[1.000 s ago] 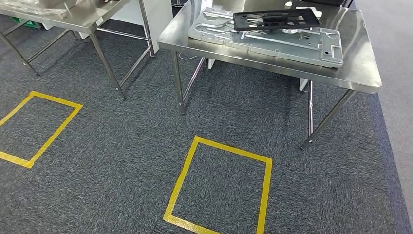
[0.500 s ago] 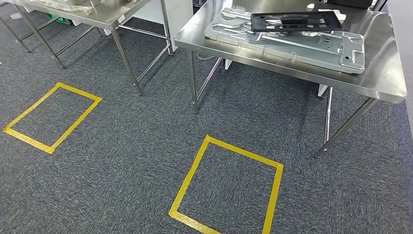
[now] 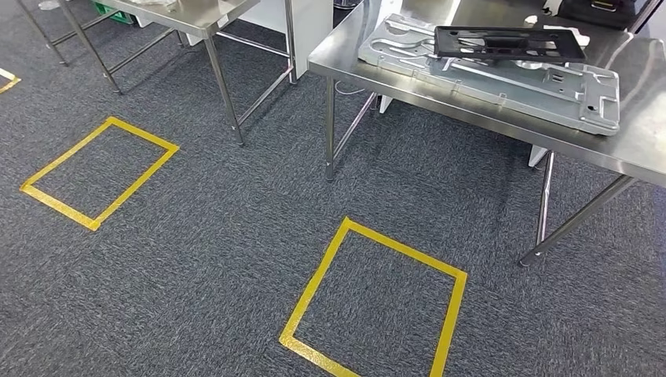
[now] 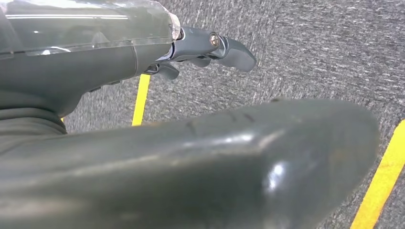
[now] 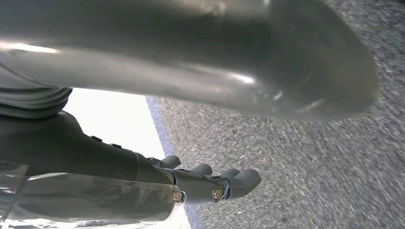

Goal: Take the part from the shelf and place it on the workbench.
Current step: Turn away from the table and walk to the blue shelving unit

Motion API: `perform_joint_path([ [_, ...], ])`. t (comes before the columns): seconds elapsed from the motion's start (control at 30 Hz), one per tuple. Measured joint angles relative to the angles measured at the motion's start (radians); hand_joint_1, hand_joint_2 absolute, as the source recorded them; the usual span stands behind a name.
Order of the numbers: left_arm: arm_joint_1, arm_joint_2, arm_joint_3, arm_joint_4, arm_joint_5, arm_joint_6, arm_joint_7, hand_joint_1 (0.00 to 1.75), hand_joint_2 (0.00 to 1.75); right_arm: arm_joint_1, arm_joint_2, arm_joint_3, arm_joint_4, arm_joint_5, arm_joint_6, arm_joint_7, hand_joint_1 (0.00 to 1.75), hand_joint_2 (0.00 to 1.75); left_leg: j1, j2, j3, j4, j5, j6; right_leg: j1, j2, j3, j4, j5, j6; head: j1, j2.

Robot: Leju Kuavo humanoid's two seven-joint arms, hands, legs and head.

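Observation:
A steel workbench (image 3: pixel 353 56) stands at the upper right of the head view. On it lies a large silver metal plate (image 3: pixel 542 90) with a black rectangular frame (image 3: pixel 506 43) resting on top. My left hand (image 4: pixel 95 67) hangs over the grey carpet, its fingers (image 4: pixel 224 47) stretched out and nothing in it. My right hand (image 5: pixel 95 157) also hangs above the carpet, its fingers (image 5: pixel 234 183) straight and apart, holding nothing.
A yellow tape square (image 3: pixel 318 275) marks the carpet in front of the workbench, and another yellow square (image 3: pixel 139 184) lies to the left. A second steel table (image 3: pixel 208 12) stands at the upper left. Thin table legs (image 3: pixel 330 126) reach down to the floor.
The whole picture has slid to the right and tilted slightly, its left side up and its right side down, so the camera has turned left. The plate and black frame keep their places on the workbench.

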Motion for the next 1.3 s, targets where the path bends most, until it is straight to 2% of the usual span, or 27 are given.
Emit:
perform_joint_path([
  [0.07,0.001,0.000,0.000,0.000,0.001,-0.001,-0.003,0.00,0.00,0.002,0.000,0.000,0.000,-0.001,0.004,0.004,0.00,0.00,0.000,-0.006,0.000,0.001,0.000,0.000,0.000,0.001,-0.014,0.029,-0.002,0.001,0.000,0.000],
  [0.1,0.002,0.000,0.000,0.000,0.001,-0.001,-0.006,0.00,0.00,0.003,0.000,0.000,0.000,-0.002,0.008,0.008,0.00,0.00,0.000,-0.010,0.000,0.002,0.000,0.000,-0.001,0.001,-0.018,0.034,0.005,0.002,0.000,0.000],
  [0.13,0.003,0.000,0.000,0.000,0.002,-0.002,-0.010,0.00,0.00,0.004,0.000,0.000,0.000,-0.003,0.014,0.016,0.00,0.00,0.000,-0.017,0.001,0.002,-0.001,-0.001,-0.001,0.001,-0.011,0.016,0.026,0.002,0.000,0.000],
  [0.2,0.004,0.005,0.000,0.000,0.001,0.002,-0.032,0.00,0.00,0.008,0.002,-0.002,0.001,-0.023,0.041,0.058,0.00,0.00,-0.002,-0.040,0.000,0.007,-0.003,-0.012,-0.001,0.030,0.057,-0.141,0.105,-0.008,0.000,0.000],
  [0.27,0.005,0.014,0.000,0.000,-0.007,0.007,-0.057,0.00,0.00,0.009,0.008,-0.006,0.002,-0.049,0.065,0.095,0.00,0.00,-0.001,-0.063,-0.004,0.009,-0.003,-0.030,0.003,0.052,0.111,-0.270,0.160,-0.022,0.000,0.000],
  [0.33,0.007,0.027,-0.002,0.000,-0.017,0.004,-0.072,0.00,0.00,0.007,0.021,-0.012,0.001,-0.059,0.070,0.097,0.00,0.00,0.001,-0.063,-0.009,0.016,-0.009,-0.042,0.000,0.037,0.114,-0.277,0.164,-0.036,0.000,0.000],
  [0.4,0.006,0.041,-0.002,0.000,-0.020,0.004,-0.081,0.00,0.00,0.006,0.037,-0.014,0.001,-0.062,0.077,0.099,0.00,0.00,0.001,-0.035,-0.039,0.083,-0.052,-0.051,-0.003,0.019,0.118,-0.286,0.167,-0.051,0.000,0.000],
  [0.47,0.006,0.056,-0.004,0.000,-0.025,0.012,-0.083,0.00,0.00,0.006,0.051,-0.017,0.001,-0.067,0.084,0.102,0.00,0.00,0.004,-0.007,-0.103,0.221,-0.120,-0.058,0.002,0.001,0.117,-0.285,0.166,-0.058,0.000,0.000],
  [0.5,0.007,0.065,-0.005,0.000,-0.029,0.017,-0.082,0.00,0.00,0.007,0.059,-0.019,0.001,-0.071,0.085,0.103,0.00,0.00,0.005,-0.002,-0.130,0.278,-0.141,-0.061,0.004,-0.007,0.117,-0.284,0.165,-0.059,0.000,0.000],
  [0.53,0.008,0.073,-0.006,0.000,-0.031,0.020,-0.080,0.00,0.00,0.006,0.066,-0.021,0.001,-0.074,0.085,0.103,0.00,0.00,0.005,0.001,-0.141,0.304,-0.142,-0.062,0.005,-0.015,0.117,-0.283,0.164,-0.059,0.000,0.000],
  [0.57,0.010,0.081,-0.008,0.000,-0.033,0.020,-0.079,0.00,0.00,0.006,0.073,-0.024,0.001,-0.077,0.085,0.103,0.00,0.00,0.005,0.004,-0.131,0.285,-0.123,-0.062,0.006,-0.022,0.117,-0.281,0.163,-0.059,0.000,0.000],
  [0.6,0.011,0.087,-0.009,0.000,-0.033,0.020,-0.078,0.00,0.00,0.005,0.080,-0.026,0.001,-0.078,0.085,0.103,0.00,0.00,0.005,0.008,-0.101,0.228,-0.091,-0.060,0.007,-0.029,0.118,-0.279,0.161,-0.058,0.000,0.000],
  [0.67,0.012,0.096,-0.012,0.000,-0.034,0.021,-0.076,0.00,0.00,0.003,0.090,-0.029,0.001,-0.080,0.085,0.103,0.00,0.00,0.002,0.032,-0.025,0.081,-0.035,-0.051,0.009,-0.041,0.121,-0.276,0.157,-0.053,0.000,0.000],
  [0.7,0.011,0.099,-0.014,0.000,-0.035,0.022,-0.075,0.00,0.00,0.001,0.093,-0.030,0.000,-0.081,0.085,0.101,0.00,0.00,-0.001,0.041,-0.002,0.034,-0.022,-0.045,0.011,-0.045,0.123,-0.275,0.155,-0.049,0.000,0.000],
  [0.73,0.011,0.101,-0.015,0.000,-0.037,0.025,-0.072,0.00,0.00,0.000,0.095,-0.031,0.000,-0.083,0.085,0.098,0.00,0.00,-0.004,0.045,0.008,0.012,-0.020,-0.039,0.013,-0.049,0.124,-0.274,0.154,-0.044,0.000,0.000],
  [0.8,0.014,0.104,-0.018,0.000,-0.044,0.036,-0.057,0.00,0.00,-0.002,0.097,-0.034,0.000,-0.086,0.082,0.081,0.00,0.00,-0.005,0.033,0.007,0.008,-0.017,-0.029,0.013,-0.056,0.127,-0.275,0.153,-0.033,0.000,0.000],
  [0.87,0.018,0.106,-0.021,0.001,-0.049,0.044,-0.034,0.00,0.00,-0.003,0.099,-0.037,-0.001,-0.085,0.075,0.056,0.00,0.00,0.000,0.024,0.009,0.001,-0.008,-0.018,0.011,-0.040,0.120,-0.254,0.134,-0.021,0.000,0.000],
  [0.9,0.019,0.107,-0.022,0.001,-0.049,0.045,-0.027,0.00,0.00,-0.002,0.099,-0.038,-0.001,-0.084,0.071,0.046,0.00,0.00,0.003,0.020,0.009,-0.002,-0.004,-0.013,0.010,-0.026,0.105,-0.218,0.109,-0.015,0.000,0.000],
  [0.93,0.019,0.107,-0.023,0.001,-0.047,0.046,-0.022,0.00,0.00,-0.001,0.099,-0.038,-0.001,-0.082,0.068,0.038,0.00,0.00,0.003,0.015,0.008,-0.003,-0.002,-0.009,0.008,-0.011,0.079,-0.162,0.074,-0.011,0.000,0.000],
  [1.0,0.020,0.106,-0.024,0.001,-0.043,0.046,-0.021,0.00,0.00,0.000,0.097,-0.040,0.000,-0.080,0.062,0.028,0.00,0.00,0.002,0.005,0.002,-0.001,0.000,-0.007,0.006,0.000,0.015,-0.029,0.014,-0.007,0.000,0.000],
  [1.03,0.020,0.106,-0.024,0.001,-0.042,0.045,-0.021,0.00,0.00,0.001,0.095,-0.041,0.000,-0.080,0.060,0.025,0.00,0.00,0.002,-0.002,0.000,0.000,0.000,-0.007,0.006,0.001,-0.006,0.012,0.006,-0.006,0.000,0.000],
  [1.07,0.020,0.104,-0.024,0.001,-0.043,0.044,-0.022,0.00,0.00,0.001,0.093,-0.042,0.000,-0.081,0.059,0.023,0.00,0.00,0.002,-0.009,0.000,0.002,0.000,-0.007,0.005,0.002,-0.009,0.017,0.019,-0.005,0.000,0.000],
  [1.1,0.020,0.101,-0.025,0.001,-0.044,0.042,-0.024,0.00,0.00,0.000,0.090,-0.043,0.000,-0.083,0.058,0.023,0.00,0.00,0.002,-0.018,0.000,0.003,-0.001,-0.008,0.004,0.003,0.005,-0.017,0.048,-0.006,0.000,0.000],
  [1.17,0.017,0.096,-0.026,0.001,-0.049,0.036,-0.027,0.00,0.00,0.000,0.083,-0.045,0.000,-0.086,0.057,0.029,0.00,0.00,0.003,-0.033,0.002,0.006,-0.003,-0.011,0.001,0.020,0.069,-0.154,0.121,-0.011,0.000,0.000],
  [1.2,0.016,0.095,-0.027,0.001,-0.051,0.033,-0.028,0.00,0.00,0.000,0.080,-0.047,0.000,-0.088,0.057,0.035,0.00,0.00,0.002,-0.040,0.001,0.009,-0.004,-0.015,0.002,0.032,0.095,-0.213,0.143,-0.015,0.000,0.000],
  [1.23,0.014,0.093,-0.028,0.001,-0.052,0.028,-0.029,0.00,0.00,0.000,0.078,-0.049,0.001,-0.089,0.057,0.041,0.00,0.00,0.002,-0.045,-0.002,0.011,-0.004,-0.021,0.003,0.042,0.110,-0.251,0.154,-0.018,0.000,0.000],
  [1.3,0.013,0.091,-0.030,0.001,-0.054,0.018,-0.029,0.00,0.00,0.001,0.077,-0.054,0.002,-0.093,0.054,0.053,0.00,0.00,0.002,-0.055,-0.008,0.012,-0.002,-0.034,0.008,0.045,0.114,-0.268,0.154,-0.028,0.000,0.000],
])
